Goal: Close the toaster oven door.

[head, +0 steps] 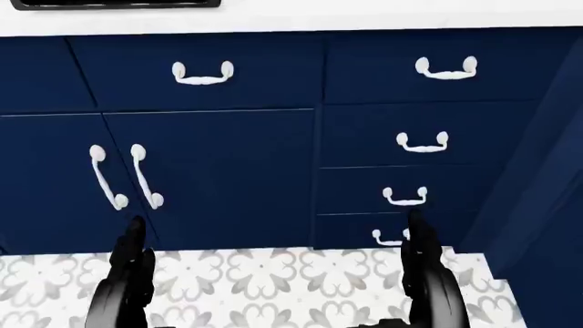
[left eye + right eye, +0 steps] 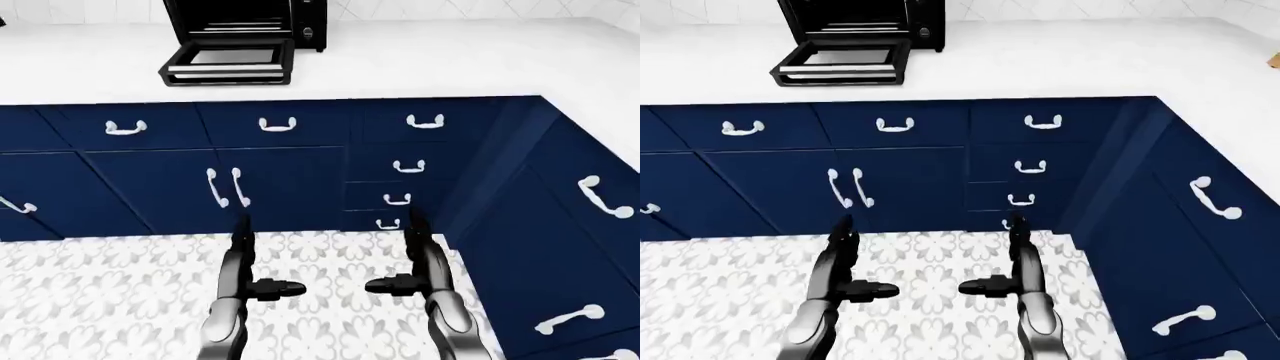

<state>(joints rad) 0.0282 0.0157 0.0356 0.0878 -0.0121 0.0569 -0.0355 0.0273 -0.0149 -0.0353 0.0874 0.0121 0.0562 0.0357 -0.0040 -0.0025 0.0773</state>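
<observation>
This was a home kitchen. A white counter (image 2: 430,64) ran along the top of the left-eye view and turned down the right side, over navy cabinets (image 2: 280,184) and drawers (image 2: 425,124) with white handles (image 2: 277,124). A black toaster oven (image 2: 245,26) stood near the counter's far left part, its door (image 2: 228,64) down. The floor (image 2: 110,292) was patterned grey-and-white tile, the wall (image 2: 450,7) white tile.

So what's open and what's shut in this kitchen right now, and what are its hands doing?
Toaster oven door: open, folded down flat onto the white counter.
Cabinet doors: shut.
Drawers: all shut.
Left hand: open, holding nothing, low over the patterned floor.
Right hand: open, holding nothing, also far below the counter.
</observation>
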